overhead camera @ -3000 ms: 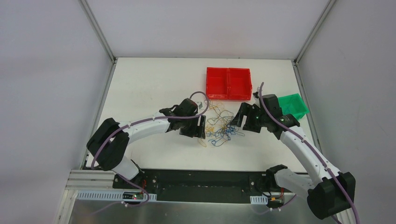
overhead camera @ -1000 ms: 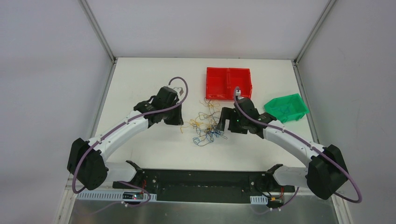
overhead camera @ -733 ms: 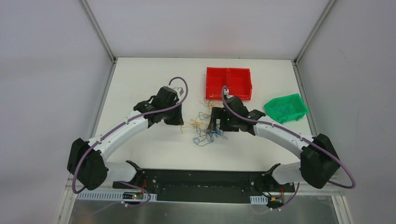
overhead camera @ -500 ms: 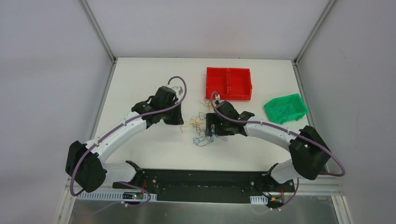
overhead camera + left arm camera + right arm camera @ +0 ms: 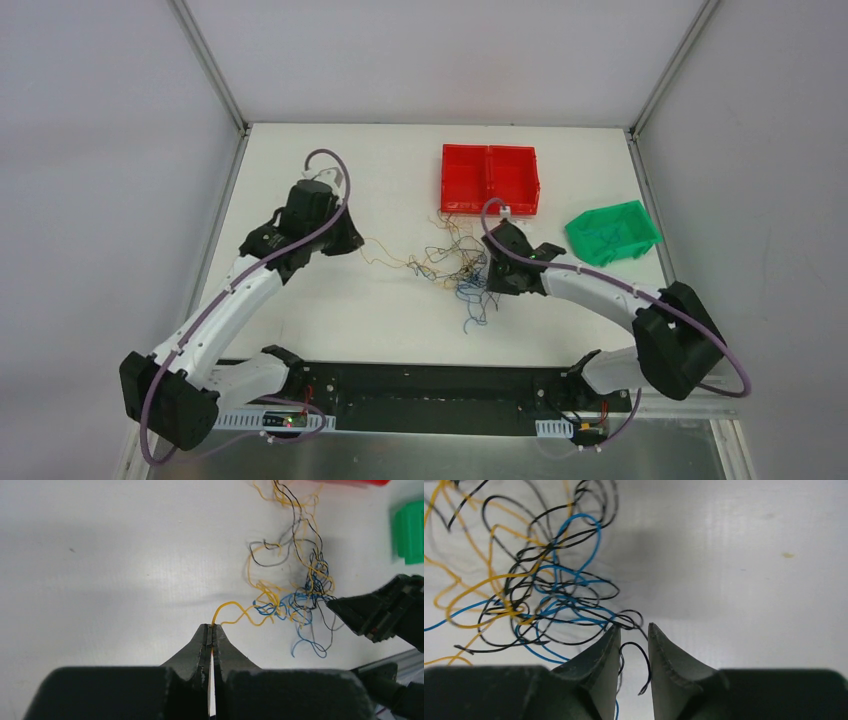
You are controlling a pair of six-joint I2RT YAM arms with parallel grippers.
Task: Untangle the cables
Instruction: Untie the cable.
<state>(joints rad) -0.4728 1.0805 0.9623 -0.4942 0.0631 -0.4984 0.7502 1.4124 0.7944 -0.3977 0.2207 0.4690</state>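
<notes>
The cables [image 5: 455,262] form a loose clump of yellow, blue and black strands mid-table. My left gripper [image 5: 350,240] is left of the clump, shut on a yellow strand [image 5: 235,611] at its tips [image 5: 212,627]; the strand runs slack to the clump [image 5: 295,600]. My right gripper [image 5: 490,275] sits at the clump's right edge. In the right wrist view its jaws [image 5: 634,630] stand a narrow gap apart, with a loose black loop [image 5: 644,655] lying between them, unpinched. The tangle [image 5: 539,595] lies just ahead and left of them. A blue strand [image 5: 470,315] trails toward the front.
A red two-compartment tray [image 5: 490,178] stands behind the clump. To its right is a green bin [image 5: 612,232] holding thin wires. In the left wrist view the right gripper's black fingers [image 5: 370,615] show beside the clump. The table's walls rise at left, right and back.
My left gripper has drawn back and left, pulling the yellow strand out. The right gripper came down at the clump's right side and its jaws narrowed. The clump has spread out.
</notes>
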